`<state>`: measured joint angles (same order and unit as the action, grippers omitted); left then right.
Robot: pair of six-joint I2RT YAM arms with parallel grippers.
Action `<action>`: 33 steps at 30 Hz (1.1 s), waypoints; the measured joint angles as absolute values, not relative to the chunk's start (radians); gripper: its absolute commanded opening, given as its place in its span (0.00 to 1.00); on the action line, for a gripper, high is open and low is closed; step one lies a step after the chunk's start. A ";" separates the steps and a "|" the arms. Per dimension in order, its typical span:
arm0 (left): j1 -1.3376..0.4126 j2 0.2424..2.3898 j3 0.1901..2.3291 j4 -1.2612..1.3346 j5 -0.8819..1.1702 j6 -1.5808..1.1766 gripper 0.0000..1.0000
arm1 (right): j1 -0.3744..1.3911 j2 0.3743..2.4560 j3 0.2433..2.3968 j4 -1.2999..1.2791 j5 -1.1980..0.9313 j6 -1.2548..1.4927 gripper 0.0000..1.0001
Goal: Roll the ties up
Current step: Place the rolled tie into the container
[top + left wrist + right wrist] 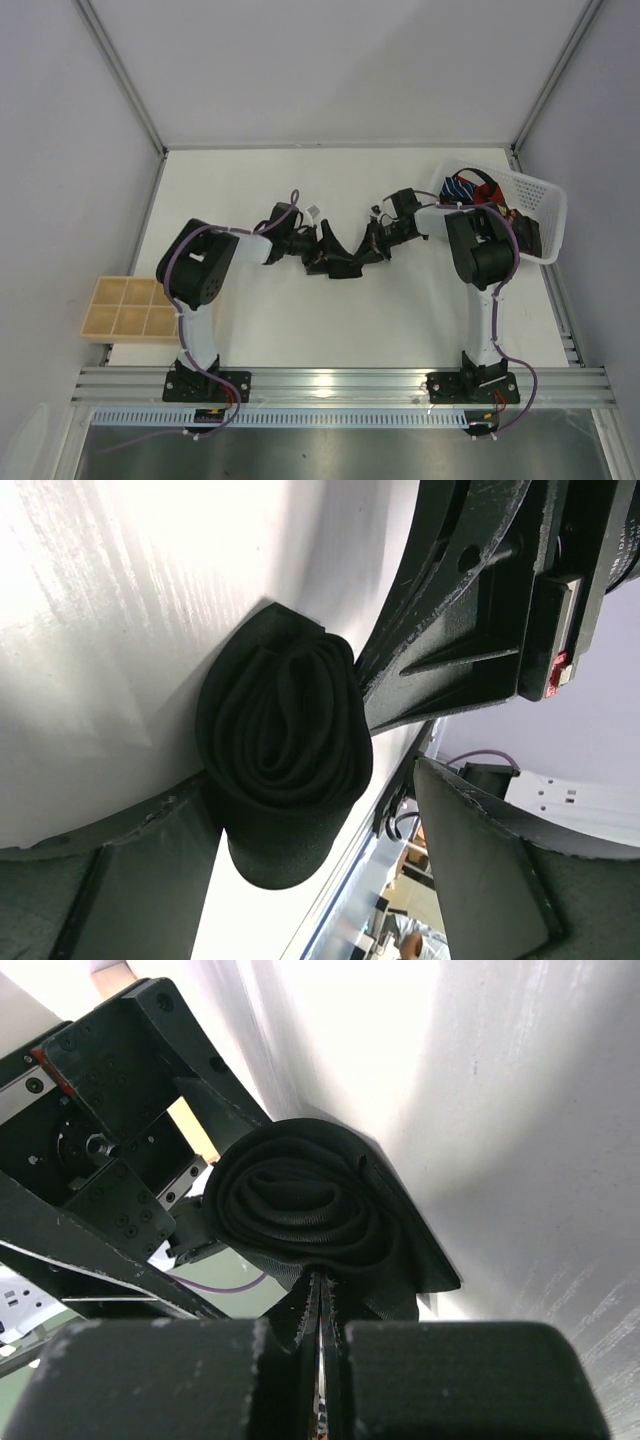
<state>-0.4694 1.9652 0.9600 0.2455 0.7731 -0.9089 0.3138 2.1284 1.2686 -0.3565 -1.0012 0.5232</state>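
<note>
A black tie (340,263) lies wound into a roll on the white table between both grippers. In the left wrist view the roll (285,740) rests against one finger (110,870) of my left gripper (320,880), which is open with a wide gap to the other finger (500,860). My right gripper (322,1295) is shut, pinching the outer fabric at the roll's (300,1210) edge. From above, the left gripper (318,250) and right gripper (372,248) face each other across the roll. More ties, blue-white striped (462,186) and red (487,190), lie in the basket.
A white lattice basket (540,205) stands at the right edge behind the right arm. A tan compartment tray (128,308) sits at the table's left edge. Grey walls enclose the table on three sides.
</note>
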 measured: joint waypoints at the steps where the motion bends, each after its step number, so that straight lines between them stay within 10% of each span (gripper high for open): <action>1: -0.472 1.965 0.960 0.246 0.765 -0.910 0.81 | 0.314 2.130 1.269 -0.356 -1.004 0.524 0.00; 21: -0.493 1.991 0.996 0.217 0.665 -0.912 0.51 | 0.315 2.141 1.285 -0.363 -1.004 0.523 0.00; 33: -0.492 2.010 1.025 0.183 0.661 -0.892 0.00 | 0.316 2.144 1.291 -0.371 -0.999 0.522 0.00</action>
<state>-0.4919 2.0102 1.0252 0.1833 0.6613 -0.8925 0.3157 2.1441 1.2907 -0.3706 -0.9985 0.5224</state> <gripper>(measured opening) 0.380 0.009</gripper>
